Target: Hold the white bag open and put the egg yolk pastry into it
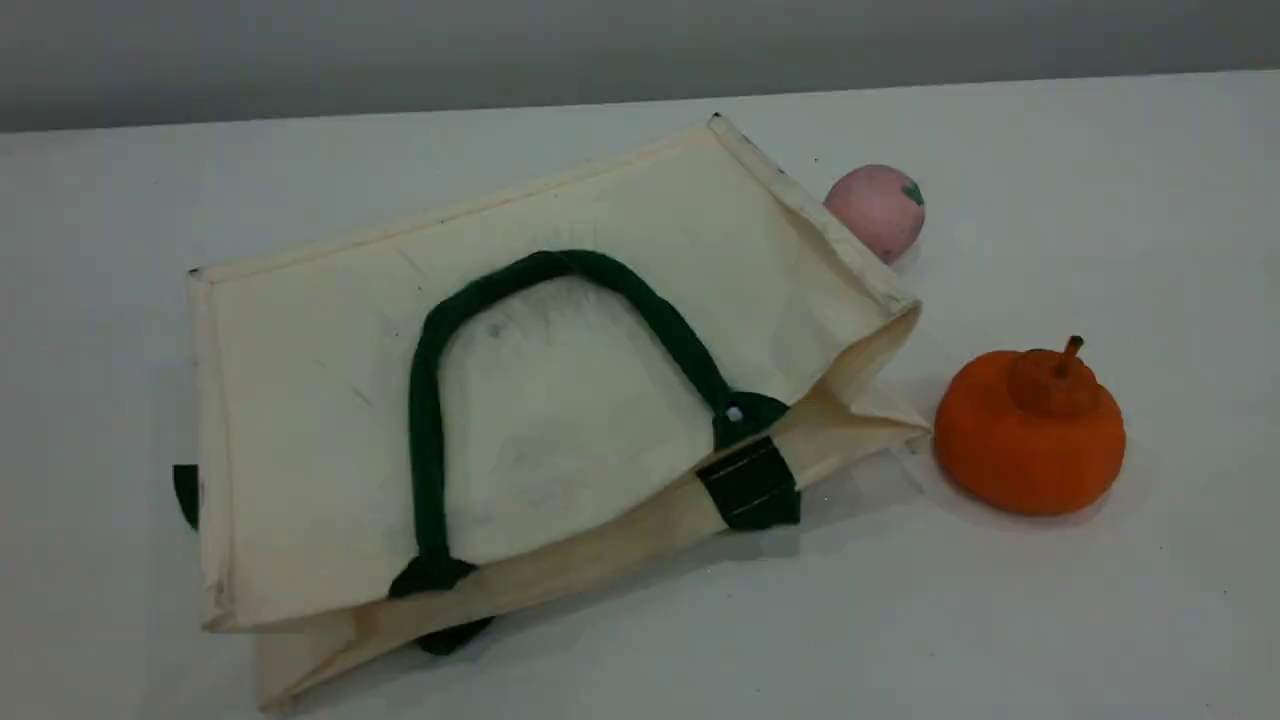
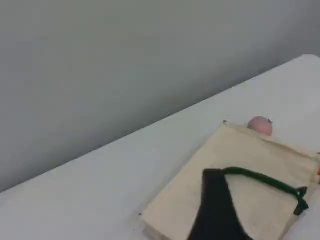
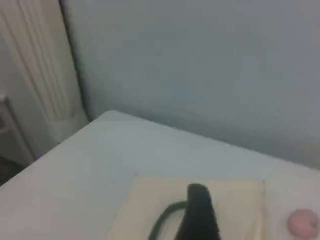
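Left end effector (image 2: 216,212): dark, tapered

Place: looks like a robot test room or lab bench to me, not somebody's home or kitchen.
Desk: one plain white desk (image 1: 1100,620), running out below and ahead of both pincers.
Wall: flat grey wall (image 2: 125,65) straight ahead of the left pincer (image 2: 215,210), same plain finish ahead of the right pincer (image 3: 200,215).
Corner: up and left of the right pincer, past the desk's edge, stands a white ribbed panel (image 3: 40,75). It's too blurry to tell if it's a radiator or a curtain.
Props: white bag (image 1: 330,400) lying flat under the pincers, with a pink ball (image 1: 878,210) and an orange pumpkin-shaped toy (image 1: 1030,430) beside it. Laid-out practice stuff.
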You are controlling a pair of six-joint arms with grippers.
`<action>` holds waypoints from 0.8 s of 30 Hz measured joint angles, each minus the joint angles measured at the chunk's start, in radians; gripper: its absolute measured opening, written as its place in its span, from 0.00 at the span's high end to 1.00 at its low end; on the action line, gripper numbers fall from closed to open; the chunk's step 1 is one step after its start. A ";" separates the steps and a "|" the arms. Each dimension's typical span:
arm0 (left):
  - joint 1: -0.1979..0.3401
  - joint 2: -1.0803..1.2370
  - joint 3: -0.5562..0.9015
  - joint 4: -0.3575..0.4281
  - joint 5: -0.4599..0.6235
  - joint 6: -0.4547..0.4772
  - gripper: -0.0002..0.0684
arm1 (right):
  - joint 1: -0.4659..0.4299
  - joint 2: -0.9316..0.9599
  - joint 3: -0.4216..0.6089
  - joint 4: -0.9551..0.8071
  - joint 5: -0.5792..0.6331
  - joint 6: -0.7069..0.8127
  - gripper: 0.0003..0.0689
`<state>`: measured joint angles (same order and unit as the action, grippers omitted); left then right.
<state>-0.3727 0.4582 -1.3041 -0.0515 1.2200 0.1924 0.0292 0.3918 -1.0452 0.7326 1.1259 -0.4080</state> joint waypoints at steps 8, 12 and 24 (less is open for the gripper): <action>0.000 -0.232 0.242 -0.012 -0.032 0.000 0.35 | 0.006 -0.014 0.001 0.002 0.098 0.032 0.27; 0.000 -0.246 0.362 -0.056 -0.059 0.000 0.35 | 0.036 -0.014 0.002 0.000 0.095 0.043 0.27; 0.000 -0.245 0.517 -0.087 -0.188 0.000 0.35 | 0.044 -0.013 0.219 -0.057 0.093 0.012 0.27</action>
<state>-0.3727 0.2128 -0.7875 -0.1382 1.0316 0.1924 0.0737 0.3792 -0.8262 0.6753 1.2188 -0.3957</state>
